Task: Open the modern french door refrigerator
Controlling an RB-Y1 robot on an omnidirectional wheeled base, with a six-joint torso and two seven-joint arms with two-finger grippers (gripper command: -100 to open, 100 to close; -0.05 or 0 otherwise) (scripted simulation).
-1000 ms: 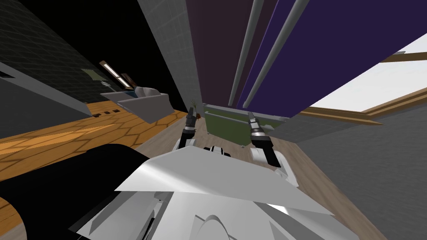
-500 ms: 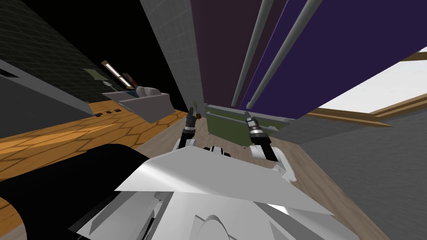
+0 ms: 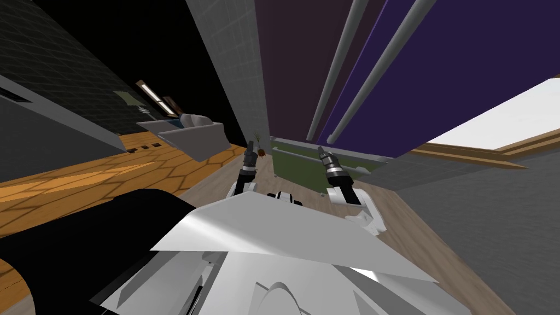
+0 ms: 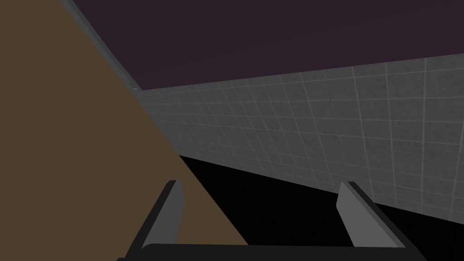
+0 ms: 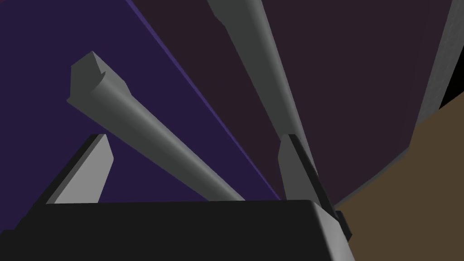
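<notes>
The refrigerator stands straight ahead with two tall doors, a dark maroon one [image 3: 290, 65] and a purple one [image 3: 448, 60]. Each carries a long grey bar handle at the middle seam. My right gripper [image 3: 321, 149] is raised at the lower end of the purple door's handle [image 3: 377, 71]. In the right wrist view that handle [image 5: 149, 131] runs between the open fingers of the gripper [image 5: 195, 138], untouched by either. The maroon door's handle [image 5: 263, 68] passes just outside one finger [image 5: 294, 167]. My left gripper [image 3: 251, 145] hangs open by the refrigerator's left side [image 4: 260, 186], holding nothing.
Below the doors lies an olive green drawer front [image 3: 295, 164] with a grey bar. A grey tiled wall [image 3: 240, 71] flanks the refrigerator on the left. A grey wall with a bright, wood-framed window [image 3: 508, 120] stands to the right. A pale sofa [image 3: 191, 134] is at the far left.
My right arm has reached forward and a little left, bringing the gripper up to the handles' lower ends. The head view has shifted slightly. The left arm has stayed put.
</notes>
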